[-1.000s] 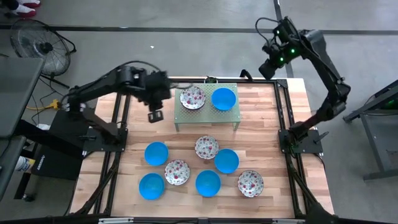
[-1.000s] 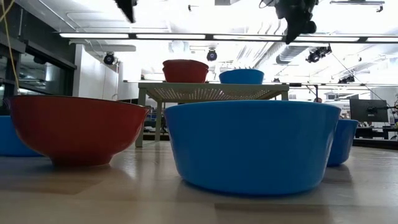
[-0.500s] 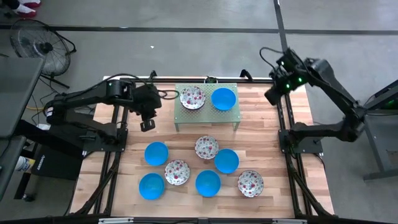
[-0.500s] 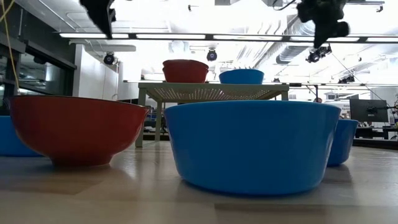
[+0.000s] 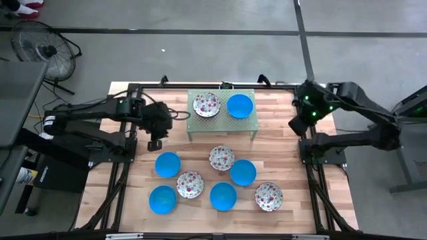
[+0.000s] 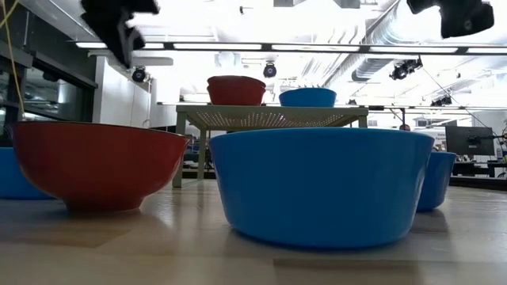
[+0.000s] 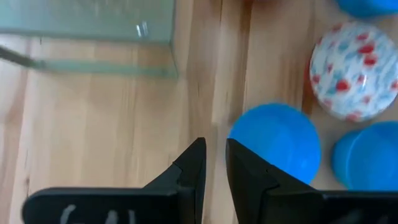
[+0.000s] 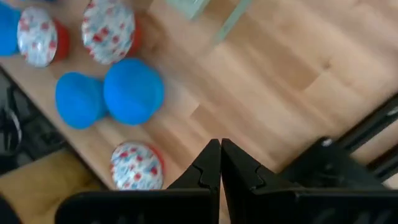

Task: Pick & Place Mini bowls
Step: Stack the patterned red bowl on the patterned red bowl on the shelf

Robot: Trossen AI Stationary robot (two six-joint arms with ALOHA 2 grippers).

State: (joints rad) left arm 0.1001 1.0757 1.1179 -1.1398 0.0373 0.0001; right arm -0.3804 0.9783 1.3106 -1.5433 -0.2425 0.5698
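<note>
Two mini bowls sit on the green perforated stand point(image 5: 221, 115): a floral one point(image 5: 206, 104) and a blue one point(image 5: 239, 105). Several more rest on the wooden table, among them blue bowls point(image 5: 167, 164), point(image 5: 243, 172), point(image 5: 223, 196) and floral bowls point(image 5: 221, 158), point(image 5: 189, 184), point(image 5: 268, 196). My left gripper point(image 5: 157, 143) point(image 7: 216, 163) hovers left of the stand, above the table, empty, with only a narrow slit between its fingers; a blue bowl point(image 7: 277, 140) lies just beyond it. My right gripper point(image 5: 295, 125) point(image 8: 220, 155) hangs by the table's right edge, shut and empty.
Black frame rails run along the table's left point(image 5: 131, 133) and right point(image 5: 303, 147) sides. Bare wood lies between the stand and the bowl cluster and along the far corners. In the low view a blue bowl point(image 6: 321, 186) and a red-sided bowl point(image 6: 95, 162) stand close to the camera.
Both arms have drawn back from the stand. My left gripper moved toward the table's near edge and slightly left, dropping lower. My right gripper swung from beyond the far right corner toward the near edge along the right side. No bowl has moved.
</note>
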